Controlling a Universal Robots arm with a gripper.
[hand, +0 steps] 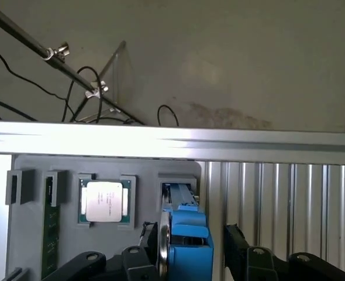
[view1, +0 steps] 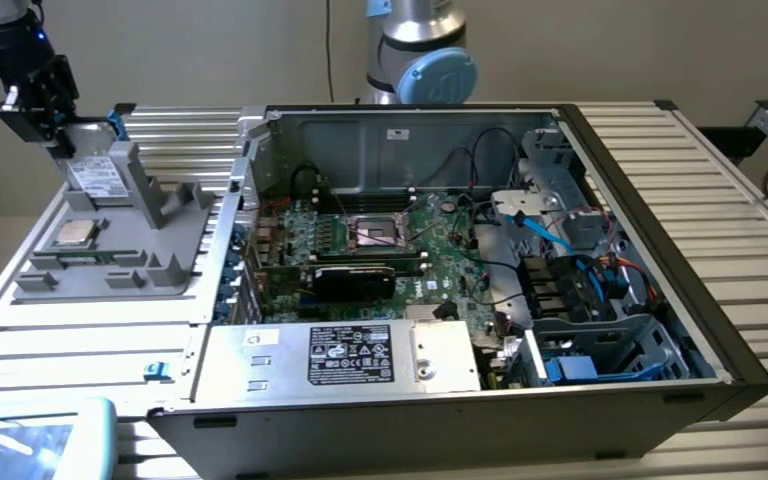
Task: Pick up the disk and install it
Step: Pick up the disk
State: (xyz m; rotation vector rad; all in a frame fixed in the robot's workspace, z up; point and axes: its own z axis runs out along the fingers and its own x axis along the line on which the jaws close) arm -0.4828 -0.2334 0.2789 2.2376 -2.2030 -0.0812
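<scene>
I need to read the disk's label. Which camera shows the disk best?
The exterior view: the disk stands in the gray holder with its white label showing. The wrist view sees it edge-on, just its blue bracket and a thin silver rim.

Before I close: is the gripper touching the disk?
Cannot tell. In the wrist view the disk stands between the open fingers, a gap beside one, the other overlapping its edge.
</scene>
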